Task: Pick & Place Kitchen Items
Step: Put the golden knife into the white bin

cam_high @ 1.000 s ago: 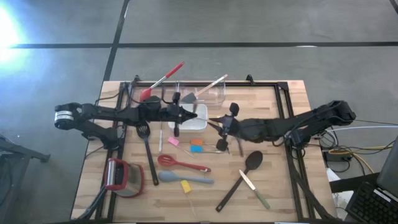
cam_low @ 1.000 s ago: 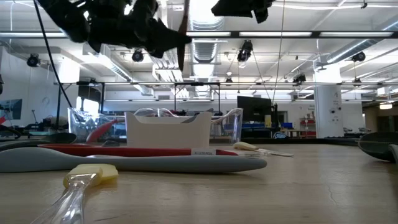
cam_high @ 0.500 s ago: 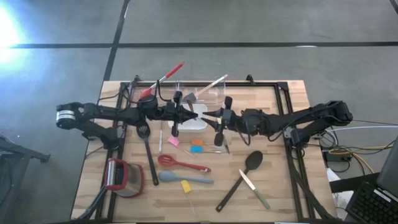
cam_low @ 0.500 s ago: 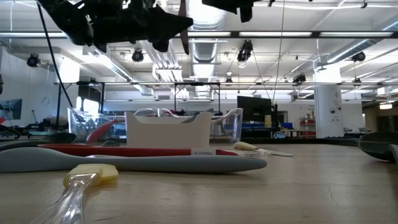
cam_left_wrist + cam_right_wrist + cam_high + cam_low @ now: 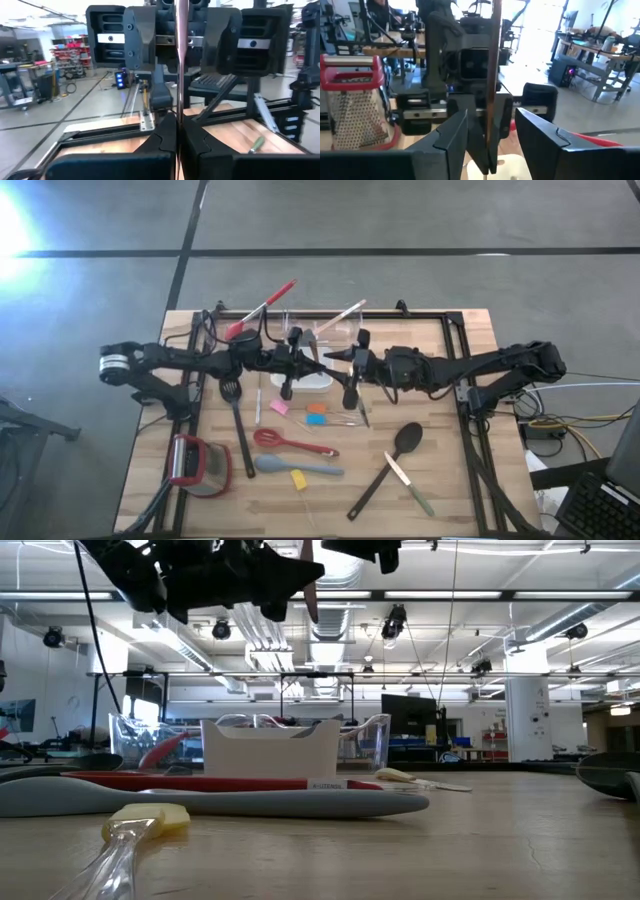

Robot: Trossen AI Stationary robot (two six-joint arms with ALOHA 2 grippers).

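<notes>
Seen from above, a wooden worktop (image 5: pixel 450 470) fills the middle of the frame, scattered with small kitchen utensils. Nearest the bottom edge lie a black spoon (image 5: pixel 392 460) at lower right, crossed by a wooden-handled knife (image 5: pixel 408 484) with a green end. Left of these lie a grey-blue spatula (image 5: pixel 296 467), a small yellow piece (image 5: pixel 298 479) touching it, and just above them a red slotted spoon. A red-and-grey grater (image 5: pixel 190 464) sits at lower left, with a black slotted turner (image 5: pixel 237 425) beside it. Small pink (image 5: pixel 279 407), orange (image 5: pixel 316 409) and blue (image 5: pixel 316 419) pieces lie near the centre.

Above these, in the middle of the frame, the two dark arms meet over the worktop. The left tool (image 5: pixel 303 360) comes in from the left, its fingers pressed shut on a thin upright knife (image 5: pixel 180 55), which the left wrist view shows as a narrow strip rising from between them. The right tool (image 5: pixel 348 366) comes in from the right and faces it closely; its fingers (image 5: pixel 454 131) stand spread apart on either side of the same strip, not visibly touching it.

Beneath and behind the meeting point sit a white square dish (image 5: pixel 318 380) and, toward the top of the frame, a clear plastic tub (image 5: pixel 345 333) holding a red-handled utensil (image 5: pixel 262 308) and a pale-handled one (image 5: pixel 340 316), both leaning out over its rim.
</notes>
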